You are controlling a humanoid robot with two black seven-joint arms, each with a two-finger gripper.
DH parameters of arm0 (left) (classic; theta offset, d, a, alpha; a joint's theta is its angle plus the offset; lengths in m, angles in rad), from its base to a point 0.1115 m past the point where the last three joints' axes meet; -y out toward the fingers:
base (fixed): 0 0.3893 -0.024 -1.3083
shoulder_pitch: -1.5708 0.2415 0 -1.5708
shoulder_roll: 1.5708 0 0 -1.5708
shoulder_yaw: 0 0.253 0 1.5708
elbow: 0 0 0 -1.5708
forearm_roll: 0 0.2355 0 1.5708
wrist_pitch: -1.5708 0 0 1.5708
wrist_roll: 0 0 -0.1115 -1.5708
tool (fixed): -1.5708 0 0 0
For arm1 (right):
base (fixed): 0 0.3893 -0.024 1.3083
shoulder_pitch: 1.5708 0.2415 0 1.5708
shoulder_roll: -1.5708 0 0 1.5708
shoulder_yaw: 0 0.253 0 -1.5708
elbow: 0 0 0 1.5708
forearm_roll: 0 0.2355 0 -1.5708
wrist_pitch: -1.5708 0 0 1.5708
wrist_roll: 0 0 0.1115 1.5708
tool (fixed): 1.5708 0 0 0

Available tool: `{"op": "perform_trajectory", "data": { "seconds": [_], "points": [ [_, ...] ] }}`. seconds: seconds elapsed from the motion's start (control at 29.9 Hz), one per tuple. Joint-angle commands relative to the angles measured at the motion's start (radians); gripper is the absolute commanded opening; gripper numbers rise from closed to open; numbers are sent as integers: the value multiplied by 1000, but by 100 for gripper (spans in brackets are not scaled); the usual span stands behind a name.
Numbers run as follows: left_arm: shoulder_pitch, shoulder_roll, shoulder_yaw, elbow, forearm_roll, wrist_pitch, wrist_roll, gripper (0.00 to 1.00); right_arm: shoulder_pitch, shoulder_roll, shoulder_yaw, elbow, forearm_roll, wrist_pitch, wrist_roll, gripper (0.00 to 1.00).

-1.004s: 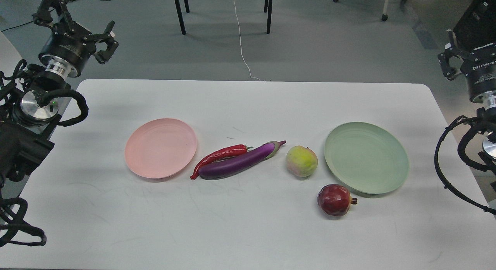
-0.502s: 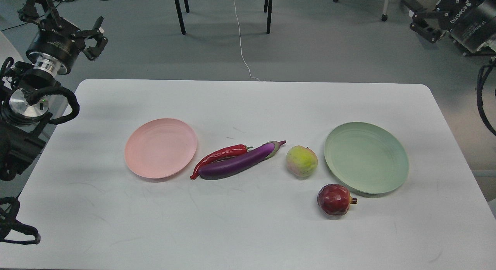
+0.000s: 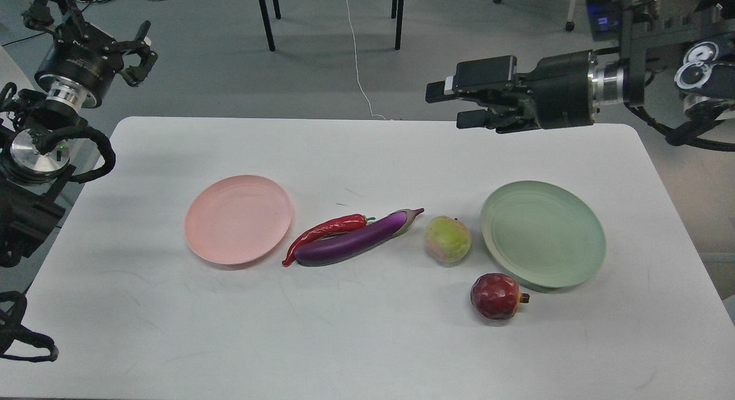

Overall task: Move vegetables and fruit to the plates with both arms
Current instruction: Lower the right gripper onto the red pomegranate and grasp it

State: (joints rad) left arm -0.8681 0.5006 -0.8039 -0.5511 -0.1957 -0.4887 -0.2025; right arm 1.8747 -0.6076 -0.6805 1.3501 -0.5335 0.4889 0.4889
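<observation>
The eggplant (image 3: 357, 241) is lying slantwise at the centre of the frame on the white table (image 3: 367, 342), its stem cap pointing to the upper right; the red chili (image 3: 324, 231) is lying along its upper left side, touching it or nearly so, with its green stem toward the eggplant's middle; just left of the pair the pink plate (image 3: 238, 219) is sitting bare, its rim close to the chili's tip; right of the eggplant's stem the peach (image 3: 447, 239) is resting on the table, near the green plate (image 3: 543, 241) but apart from it; that plate is sitting bare in the right part of the frame; the pomegranate (image 3: 497, 296) is lying below the peach, just beside the green plate's lower left rim, its crown tip pointing right; the right gripper (image 3: 453, 104) is reaching in from the upper right, lying level above the table's far edge, well apart from the fruit, its two fingers spread with a clear gap and gripping nothing; the left gripper (image 3: 86, 24) is hanging in the upper left corner, beyond the table's far left corner, its fingers splayed wide and holding nothing; a white cord (image 3: 357, 61) is trailing across the grey floor at the top of the frame
</observation>
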Motion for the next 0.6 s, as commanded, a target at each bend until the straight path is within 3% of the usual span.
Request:
{"op": "perform_trajectory", "data": {
  "seconds": [0.0,0.1,0.23,0.57],
  "points": [
    [0,15,0,0,-1,0,-1,98,43,115,-108,64,-254,-16,0,98],
    [1,18,0,0,1,0,0,98,43,210,-214,80,-374,-107,0,98],
    [0,15,17,-9,5,0,6,98,41,325,-313,77,-459,-151,0,98],
    [-2,30,14,-19,5,0,8,98,8,364,-419,78,-603,-173,0,97]
  ]
}}
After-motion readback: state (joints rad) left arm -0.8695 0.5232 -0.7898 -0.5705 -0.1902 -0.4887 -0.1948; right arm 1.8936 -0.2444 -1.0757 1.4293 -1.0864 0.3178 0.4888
